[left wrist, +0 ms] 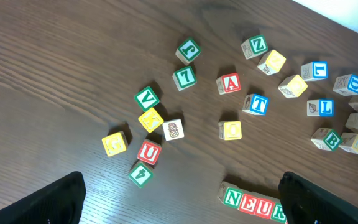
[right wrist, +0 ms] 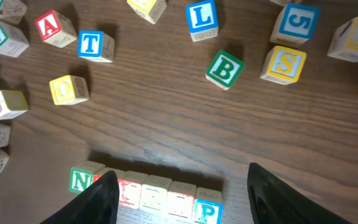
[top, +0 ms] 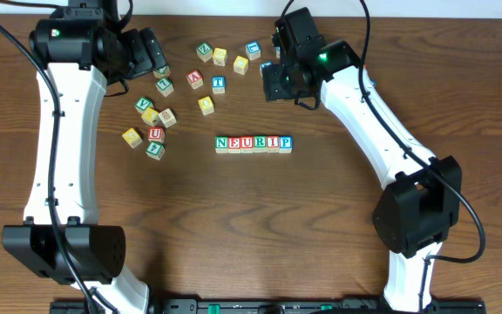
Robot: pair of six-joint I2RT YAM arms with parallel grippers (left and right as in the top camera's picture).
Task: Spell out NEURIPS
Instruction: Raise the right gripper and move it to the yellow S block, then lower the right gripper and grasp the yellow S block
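A row of six letter blocks (top: 253,144) reading N E U R I P lies at mid-table; it also shows in the left wrist view (left wrist: 253,202) and the right wrist view (right wrist: 160,193). A yellow block with an S (right wrist: 283,64) lies loose beside a green B block (right wrist: 224,69), beyond the row; in the overhead view the right arm hides it. My right gripper (top: 273,83) (right wrist: 185,199) is open and empty, hovering above the area behind the row. My left gripper (top: 157,54) (left wrist: 185,208) is open and empty at the back left.
Loose blocks lie scattered behind the row: a red A (top: 196,78), a blue T (top: 219,84), a yellow block (top: 206,105), and a cluster with a red U (top: 155,133) at left. More blue and yellow blocks (left wrist: 319,107) lie under the right arm.
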